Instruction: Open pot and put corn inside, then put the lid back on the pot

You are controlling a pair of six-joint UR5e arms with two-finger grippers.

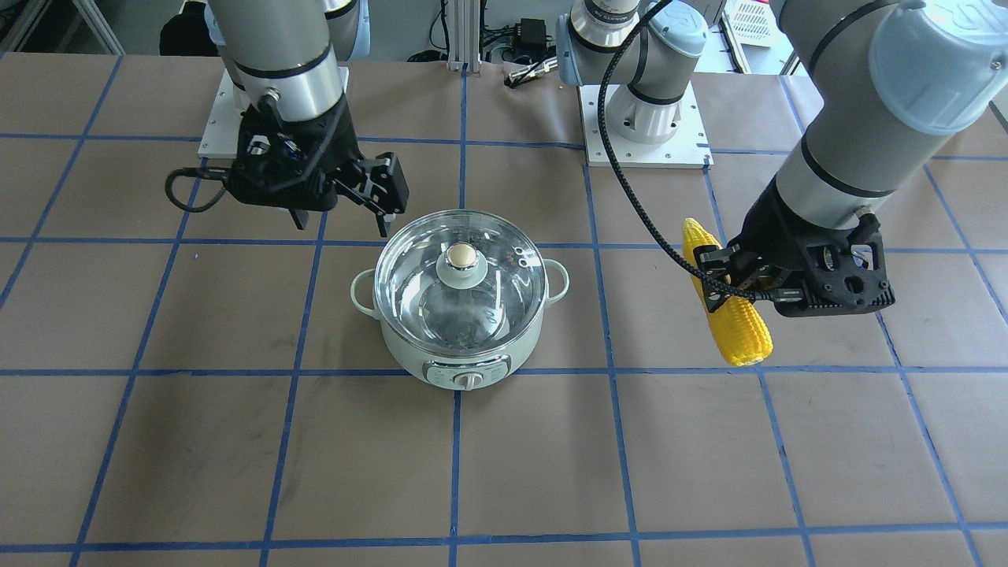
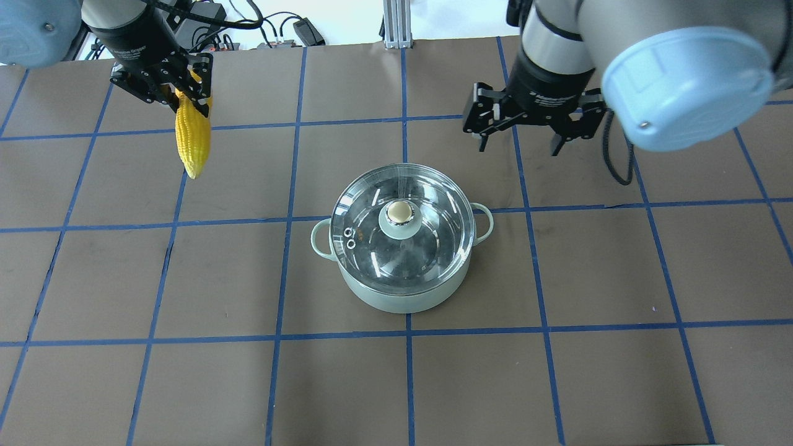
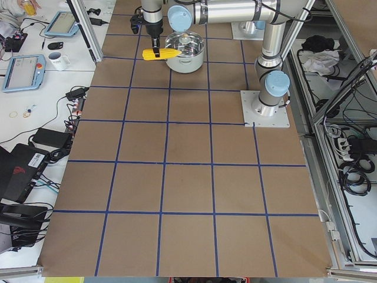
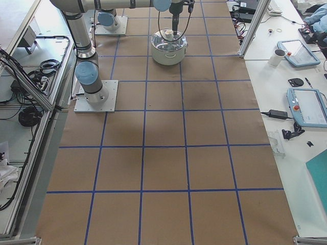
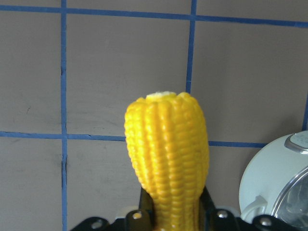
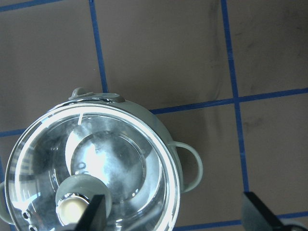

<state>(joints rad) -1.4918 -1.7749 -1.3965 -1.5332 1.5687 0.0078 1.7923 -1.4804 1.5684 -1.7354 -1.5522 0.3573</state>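
Right now the round pale mint-green electric cooking pot [image 1: 409,340] sits about mid-table, its two loop handles sticking out to either side and its front dial [image 1: 469,381] turned away from the robot. The round clear glass lid with a steel rim [image 2: 433,248] is seated squarely on the pot, beige-gold knob [image 2: 399,212] upright in the centre, and the shiny steel inside of the pot shows through the glass.

Off on the robot's left, well apart from the pot, the left hand [image 1: 728,277] is clamped across the bright yellow ear of corn [image 1: 740,335] and holds it up off the brown paper-covered table [image 1: 236,441]. Most of the ear sticks out beyond the black fingers. From the left wrist camera the cob juts straight out from between the fingers, and a slice of the pot's wall and lid rim shows at the lower right of that view.

On the robot's right, the right hand [image 2: 519,148] hangs in the air near the pot with its two fingers spread wide and nothing between them. Its wrist camera looks down on the lid, with the knob close to one fingertip.

Blue tape lines [image 2: 291,217] mark the table into squares, and one runs under the pot.
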